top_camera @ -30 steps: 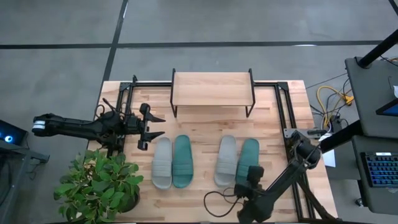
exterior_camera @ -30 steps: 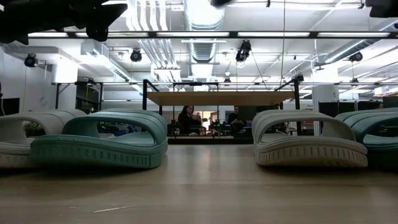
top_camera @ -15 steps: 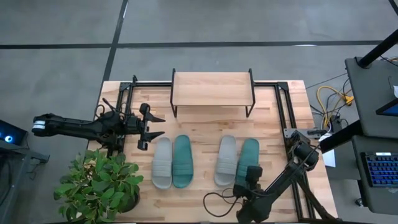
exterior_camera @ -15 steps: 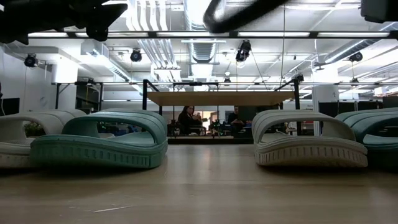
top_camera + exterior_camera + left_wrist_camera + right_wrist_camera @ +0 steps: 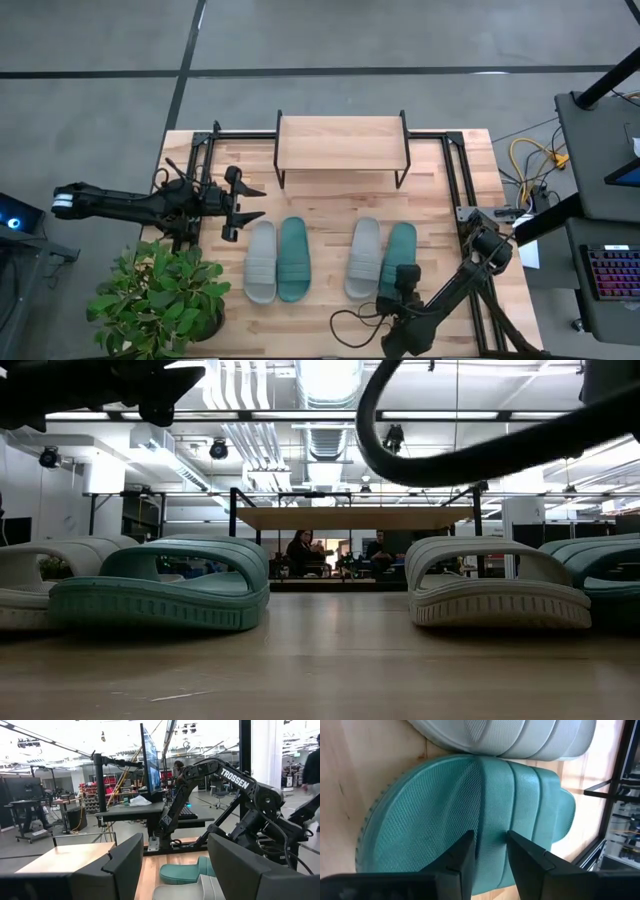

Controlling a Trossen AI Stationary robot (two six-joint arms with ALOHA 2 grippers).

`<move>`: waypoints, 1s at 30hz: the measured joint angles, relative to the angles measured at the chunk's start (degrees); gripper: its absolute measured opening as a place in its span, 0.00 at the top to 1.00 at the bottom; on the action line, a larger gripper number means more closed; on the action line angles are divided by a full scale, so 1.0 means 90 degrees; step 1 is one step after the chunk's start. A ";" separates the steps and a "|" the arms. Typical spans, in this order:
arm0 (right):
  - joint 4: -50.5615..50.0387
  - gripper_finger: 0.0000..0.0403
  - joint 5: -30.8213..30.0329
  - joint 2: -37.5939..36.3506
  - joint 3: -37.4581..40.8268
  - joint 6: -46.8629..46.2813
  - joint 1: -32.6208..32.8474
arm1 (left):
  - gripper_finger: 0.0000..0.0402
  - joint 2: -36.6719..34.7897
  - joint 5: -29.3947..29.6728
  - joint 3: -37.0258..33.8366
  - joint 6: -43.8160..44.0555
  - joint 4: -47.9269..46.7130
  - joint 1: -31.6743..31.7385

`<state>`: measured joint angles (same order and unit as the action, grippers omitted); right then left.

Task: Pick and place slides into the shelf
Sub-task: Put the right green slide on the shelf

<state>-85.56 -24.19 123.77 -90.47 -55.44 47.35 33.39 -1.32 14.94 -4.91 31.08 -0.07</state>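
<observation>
Four slides – two teal (image 5: 293, 258) (image 5: 398, 255), two grey (image 5: 260, 261) (image 5: 363, 257) – one shelf (image 5: 340, 143), one plant (image 5: 160, 298)

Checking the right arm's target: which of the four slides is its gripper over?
The rightmost teal slide. The right gripper hangs over its toe end, by the strap; the other three slides lie to its left, untouched.

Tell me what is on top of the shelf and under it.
The shelf has a bare wooden top with nothing on it. The low view shows open space under the plank, with people far behind. All four slides lie on the table in front.
</observation>
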 joint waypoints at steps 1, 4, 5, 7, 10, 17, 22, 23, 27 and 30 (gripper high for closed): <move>0.0000 0.74 0.0001 -0.0001 0.0020 0.0000 0.0000 | 0.48 0.0009 0.0002 0.0000 0.0000 0.0002 0.0001; 0.0002 0.75 0.0009 -0.0001 0.0043 0.0060 -0.0012 | 0.48 0.0017 0.0002 0.0000 0.0000 -0.0001 0.0001; 0.0002 0.75 0.0012 -0.0003 0.0048 0.0111 -0.0012 | 0.48 0.0023 0.0002 0.0000 0.0000 0.0004 0.0001; 0.0002 0.75 0.0013 -0.0003 0.0055 0.0250 -0.0023 | 0.48 0.0023 0.0000 0.0000 0.0000 -0.0003 0.0001; -0.0015 0.75 0.0012 -0.0003 0.0076 0.0368 -0.0046 | 0.48 0.0036 0.0000 0.0000 0.0000 0.0002 -0.0001; -0.0095 0.76 -0.0296 -0.0003 0.0095 0.0153 -0.0068 | 0.48 0.0040 0.0001 0.0000 0.0000 -0.0001 -0.0001; -0.0159 0.81 -0.0389 -0.0003 0.0256 0.0091 -0.0068 | 0.48 0.0050 0.0001 0.0000 0.0001 -0.0001 0.0000; -0.0163 0.82 -0.0390 -0.0003 0.0298 0.0007 -0.0068 | 0.48 0.0056 0.0001 0.0000 0.0001 -0.0002 0.0000; -0.0168 0.86 -0.0390 -0.0003 0.0410 -0.0239 -0.0068 | 0.48 0.0079 0.0000 0.0000 0.0001 -0.0001 0.0001; -0.0165 0.88 -0.0392 -0.0001 0.0442 -0.0320 -0.0070 | 0.48 0.0097 0.0002 0.0000 0.0002 -0.0002 -0.0001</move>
<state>-87.04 -27.72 123.76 -86.50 -58.32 46.72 34.27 -1.30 14.94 -4.89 31.06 -0.08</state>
